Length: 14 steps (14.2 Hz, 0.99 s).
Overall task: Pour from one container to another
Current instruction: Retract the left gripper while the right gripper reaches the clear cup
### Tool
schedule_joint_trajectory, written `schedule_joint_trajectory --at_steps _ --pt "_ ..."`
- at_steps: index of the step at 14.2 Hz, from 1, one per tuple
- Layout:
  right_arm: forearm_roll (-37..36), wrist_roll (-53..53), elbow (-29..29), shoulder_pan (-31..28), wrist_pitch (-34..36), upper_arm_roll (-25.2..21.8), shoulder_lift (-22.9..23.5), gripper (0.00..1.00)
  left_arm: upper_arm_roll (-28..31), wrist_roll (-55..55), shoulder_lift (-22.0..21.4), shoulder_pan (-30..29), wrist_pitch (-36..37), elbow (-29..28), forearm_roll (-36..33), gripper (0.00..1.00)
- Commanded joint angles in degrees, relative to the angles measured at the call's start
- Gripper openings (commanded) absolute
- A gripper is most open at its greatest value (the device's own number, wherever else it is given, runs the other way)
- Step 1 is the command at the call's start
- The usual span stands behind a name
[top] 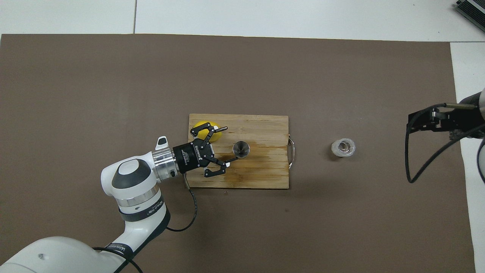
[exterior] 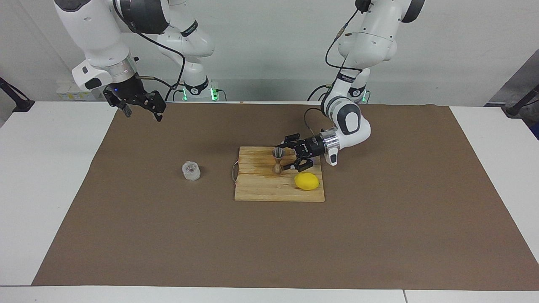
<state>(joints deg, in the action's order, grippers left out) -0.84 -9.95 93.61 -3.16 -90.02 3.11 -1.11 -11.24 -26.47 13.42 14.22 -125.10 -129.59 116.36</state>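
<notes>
Steel jigger (exterior: 277,160) beside wide-open left pincer (exterior: 289,157), right pincer (exterior: 139,110) raised

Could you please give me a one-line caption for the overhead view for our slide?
Left pincer open beside the steel jigger on the cutting board; clear cup waits untouched.

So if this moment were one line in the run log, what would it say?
left gripper: open beside jigger on cutting board | right gripper: waiting, raised over table edge | cup: on mat, untouched | pour: not started
</notes>
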Motion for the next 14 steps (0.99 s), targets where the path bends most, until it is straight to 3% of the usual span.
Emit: schedule_joint_trajectory --at_steps 1,5,8,10,14 --pt "1.1 1.2 1.4 -1.8 0.3 -0.1 -1.4 1.0 0.2 -2.5 -2.6 -2.6 -0.9 -1.3 -6.6 1.0" --pt "1.1 12.1 6.0 -1.1 -2.0 0.3 -3.4 1.0 0.3 -10.3 -5.3 -7.8 -0.7 -0.6 -23.0 1.0" --pt "1.1 26.0 14.0 -1.4 -11.2 0.3 -6.3 1.0 0.3 -15.4 -7.6 -12.1 -0.1 1.5 -35.9 1.0" --pt "1.1 34.0 15.8 -1.5 -14.4 0.3 -6.3 1.0 0.3 -18.9 -8.1 -14.7 1.0 3.9 -44.8 1.0" --pt "3.0 52.0 22.1 -2.1 -21.1 0.3 -5.9 1.0 0.4 -20.8 -8.2 -21.8 9.6 11.7 -62.1 1.0"
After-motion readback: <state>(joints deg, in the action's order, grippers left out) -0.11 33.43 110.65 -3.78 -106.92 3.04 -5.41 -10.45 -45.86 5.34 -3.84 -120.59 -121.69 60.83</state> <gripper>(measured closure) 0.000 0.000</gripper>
